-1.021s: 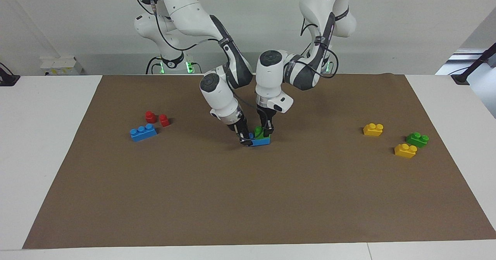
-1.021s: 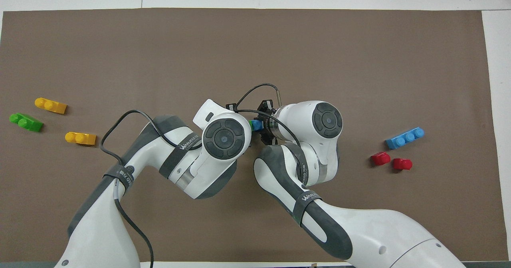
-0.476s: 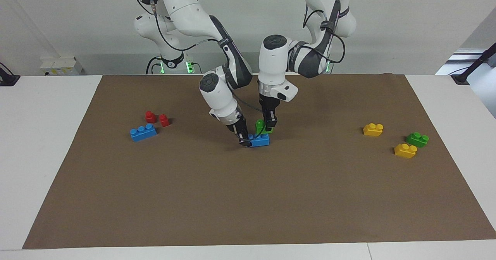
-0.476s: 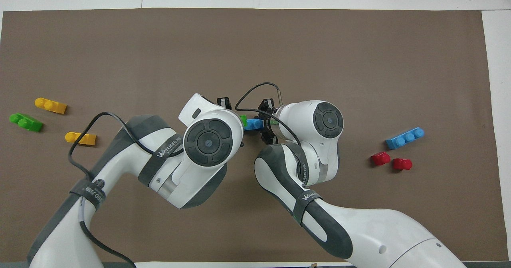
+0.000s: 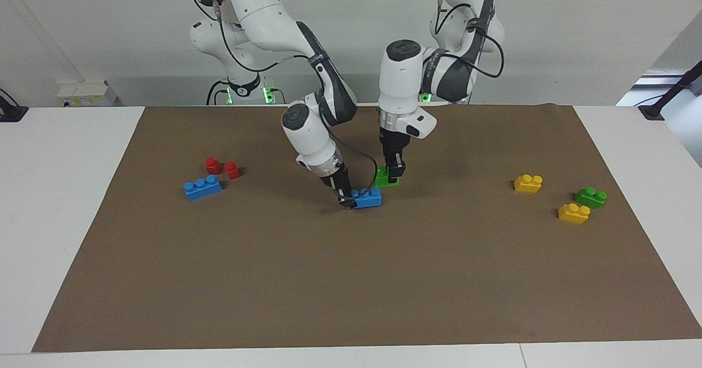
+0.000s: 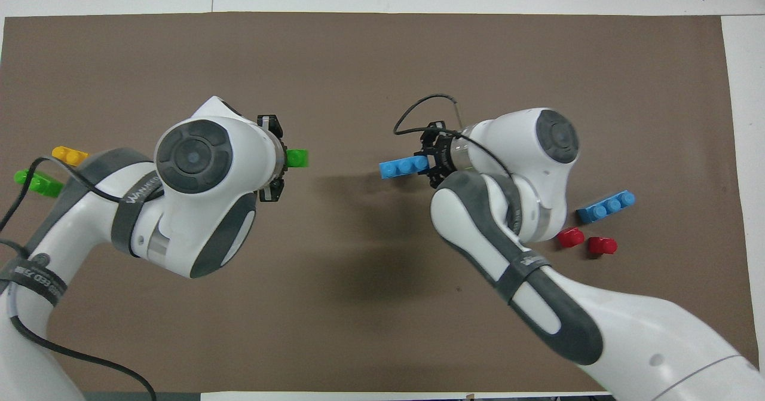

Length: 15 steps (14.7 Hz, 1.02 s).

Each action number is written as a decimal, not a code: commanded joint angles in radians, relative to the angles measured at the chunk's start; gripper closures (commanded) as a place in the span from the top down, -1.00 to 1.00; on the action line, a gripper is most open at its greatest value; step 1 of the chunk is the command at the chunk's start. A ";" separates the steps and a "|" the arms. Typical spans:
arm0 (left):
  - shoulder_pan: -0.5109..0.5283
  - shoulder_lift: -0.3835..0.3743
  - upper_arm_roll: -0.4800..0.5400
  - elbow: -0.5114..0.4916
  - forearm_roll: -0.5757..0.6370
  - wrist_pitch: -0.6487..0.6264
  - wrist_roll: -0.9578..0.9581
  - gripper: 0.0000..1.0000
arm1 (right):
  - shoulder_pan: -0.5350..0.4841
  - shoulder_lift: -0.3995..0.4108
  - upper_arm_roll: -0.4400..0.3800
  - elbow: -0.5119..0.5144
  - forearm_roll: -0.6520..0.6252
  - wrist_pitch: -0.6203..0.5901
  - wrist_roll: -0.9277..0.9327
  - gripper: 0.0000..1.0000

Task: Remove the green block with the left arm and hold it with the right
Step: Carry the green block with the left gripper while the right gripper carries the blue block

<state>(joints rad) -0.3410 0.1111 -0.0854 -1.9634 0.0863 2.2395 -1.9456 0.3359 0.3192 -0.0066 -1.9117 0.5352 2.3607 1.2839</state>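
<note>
My left gripper (image 5: 394, 176) is shut on the green block (image 5: 382, 180) and holds it well above the brown mat (image 5: 351, 280). The block is clear of the blue three-stud brick (image 5: 368, 198). My right gripper (image 5: 345, 200) is shut on one end of that blue brick, low over the middle of the mat. In the overhead view the left gripper (image 6: 278, 159) holds the green block (image 6: 297, 158), a wide gap away from the right gripper (image 6: 433, 163) and its blue brick (image 6: 404, 167).
A second green brick (image 5: 590, 197) and two yellow bricks (image 5: 528, 183) (image 5: 573, 213) lie toward the left arm's end. Another blue brick (image 5: 203, 187) and two red pieces (image 5: 213, 165) (image 5: 232, 170) lie toward the right arm's end.
The green block has come off the blue brick. My left gripper has lifted it up and away toward the left arm's end. My right gripper has kept hold of the blue brick.
</note>
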 commanded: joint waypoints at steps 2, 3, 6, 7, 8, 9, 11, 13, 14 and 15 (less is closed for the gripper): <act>0.152 -0.008 -0.008 -0.014 -0.069 -0.037 0.305 -1.00 | -0.230 -0.074 0.013 0.003 0.011 -0.193 -0.211 -1.00; 0.187 -0.008 -0.008 -0.015 -0.071 -0.041 0.357 -1.00 | -0.271 -0.074 0.011 0.003 0.011 -0.224 -0.213 -1.00; 0.275 -0.004 -0.008 -0.018 -0.076 -0.041 0.525 -1.00 | -0.400 -0.075 0.011 -0.020 -0.039 -0.256 -0.289 -1.00; 0.293 0.002 -0.008 -0.017 -0.083 -0.040 0.571 -1.00 | -0.428 -0.066 0.011 -0.023 -0.041 -0.261 -0.310 -1.00; 0.312 0.009 -0.008 -0.017 -0.085 -0.038 0.612 -1.00 | -0.452 -0.051 0.011 -0.024 -0.041 -0.261 -0.313 -1.00; 0.326 0.018 -0.007 -0.015 -0.085 -0.035 0.654 -1.00 | -0.456 -0.031 0.011 -0.024 -0.041 -0.258 -0.317 -1.00; 0.368 0.047 -0.007 -0.011 -0.085 -0.024 0.739 -1.00 | -0.457 -0.014 0.011 -0.024 -0.041 -0.248 -0.317 -1.00; 0.408 0.062 -0.007 -0.008 -0.085 -0.020 0.832 -1.00 | -0.471 -0.005 0.010 -0.024 -0.041 -0.242 -0.316 -1.00; 0.424 0.076 -0.007 -0.008 -0.085 -0.008 0.856 -1.00 | -0.474 -0.002 0.010 -0.033 -0.041 -0.224 -0.316 -1.00; 0.431 0.090 -0.005 -0.008 -0.085 0.014 0.867 -1.00 | -0.472 -0.003 0.010 -0.049 -0.041 -0.207 -0.316 -1.00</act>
<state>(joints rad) 0.0642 0.1793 -0.0822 -1.9716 0.0191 2.2192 -1.1337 -0.1174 0.3199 -0.0100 -1.9381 0.5106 2.1228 0.9739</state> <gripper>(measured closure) 0.661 0.652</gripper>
